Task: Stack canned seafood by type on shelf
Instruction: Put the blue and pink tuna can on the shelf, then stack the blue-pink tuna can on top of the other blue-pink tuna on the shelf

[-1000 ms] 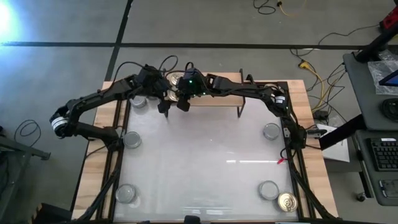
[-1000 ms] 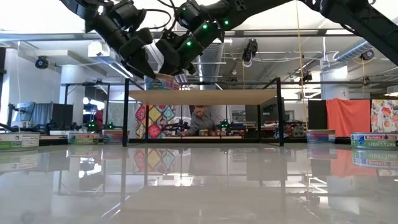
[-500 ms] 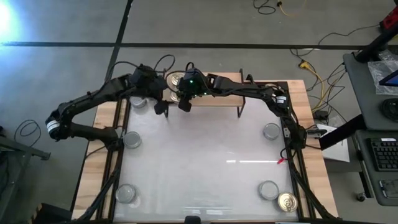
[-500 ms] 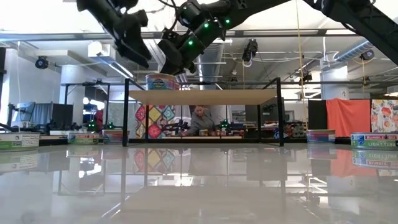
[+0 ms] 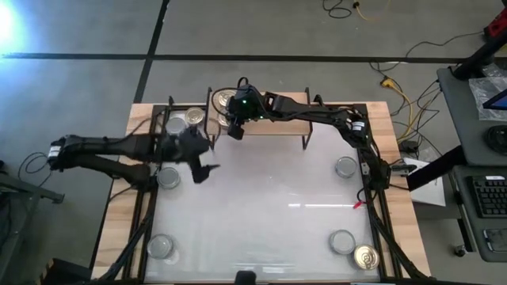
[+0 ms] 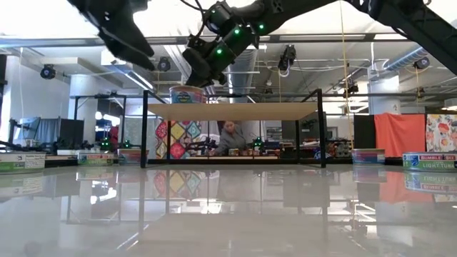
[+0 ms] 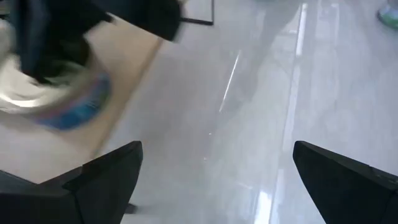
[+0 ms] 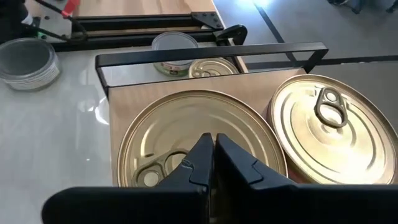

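The right end effector (image 5: 233, 127) hovers over the left end of the shelf (image 5: 277, 125), its fingers pressed together and holding nothing. In the right wrist view its closed fingertips (image 8: 210, 152) sit just above a gold-lidded tin (image 8: 193, 134) on the shelf board, with a second gold-lidded tin (image 8: 326, 127) just beside it; whether the fingertips touch the lid cannot be told. From the low view one tin (image 6: 187, 95) stands upright on the shelf's left end, with the right end effector (image 6: 202, 71) just above it.

The left end effector (image 5: 202, 166) hangs over the bench (image 5: 269, 214), in front of the shelf and off its left end, well apart from the tins on it. Its fingers (image 7: 102, 177) are spread wide and empty in the left wrist view, where a blurred tin with a blue label (image 7: 59, 99) shows on a wooden surface.

More tins lie around the shelf. Behind its left end, a silver tin (image 5: 194, 117) and another (image 5: 176, 125) sit side by side. In front of the shelf, silver tins rest on the bench near its left edge (image 5: 168, 177), at its near left corner (image 5: 161, 246), near its right edge (image 5: 346, 166) and toward its near right corner (image 5: 342, 241). A gold tin (image 5: 366, 257) sits just beside that last one.

A person (image 6: 230, 137) shows in the room beyond, seen under the shelf.
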You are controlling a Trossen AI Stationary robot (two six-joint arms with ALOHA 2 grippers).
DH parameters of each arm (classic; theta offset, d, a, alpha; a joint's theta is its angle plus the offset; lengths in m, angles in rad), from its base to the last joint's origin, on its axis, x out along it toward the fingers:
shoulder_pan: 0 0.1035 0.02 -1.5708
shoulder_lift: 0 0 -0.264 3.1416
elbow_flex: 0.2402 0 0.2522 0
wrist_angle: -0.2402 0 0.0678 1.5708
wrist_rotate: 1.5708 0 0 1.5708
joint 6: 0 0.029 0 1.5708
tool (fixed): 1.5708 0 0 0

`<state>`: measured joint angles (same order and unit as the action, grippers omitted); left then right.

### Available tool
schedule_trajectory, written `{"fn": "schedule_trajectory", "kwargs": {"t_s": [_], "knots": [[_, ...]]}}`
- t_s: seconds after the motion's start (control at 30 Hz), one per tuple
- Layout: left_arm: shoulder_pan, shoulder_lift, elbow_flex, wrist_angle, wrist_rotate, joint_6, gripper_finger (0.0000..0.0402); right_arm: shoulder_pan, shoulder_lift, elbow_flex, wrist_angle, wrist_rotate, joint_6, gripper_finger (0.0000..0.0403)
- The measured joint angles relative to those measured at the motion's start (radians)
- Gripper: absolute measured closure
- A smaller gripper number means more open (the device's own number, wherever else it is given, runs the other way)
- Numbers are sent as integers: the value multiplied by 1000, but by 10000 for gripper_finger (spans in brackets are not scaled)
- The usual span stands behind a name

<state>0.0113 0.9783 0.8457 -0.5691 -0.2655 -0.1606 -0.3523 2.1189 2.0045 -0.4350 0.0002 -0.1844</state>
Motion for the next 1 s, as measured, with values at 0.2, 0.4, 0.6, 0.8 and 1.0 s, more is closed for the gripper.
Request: {"fn": "schedule_trajectory", "kwargs": {"t_s": [0.2, 0.4, 0.6, 0.8, 1.0], "knots": [[-179, 9, -90, 27, -91, -194, 2, 2, 2, 33, 12, 1, 6, 390], [-274, 29, -122, -46, -91, -409, 2, 11, -33, 125, -29, 0, 8, 390], [-341, 39, -85, -292, -40, -671, 2, 66, -126, 160, -185, -4, -23, 390], [-390, 52, -91, -363, 23, -795, 2, 176, -259, 61, -306, 1, -24, 390], [-421, 119, -65, -427, -90, -788, 2, 305, -379, -91, -328, 145, 31, 390]]}}
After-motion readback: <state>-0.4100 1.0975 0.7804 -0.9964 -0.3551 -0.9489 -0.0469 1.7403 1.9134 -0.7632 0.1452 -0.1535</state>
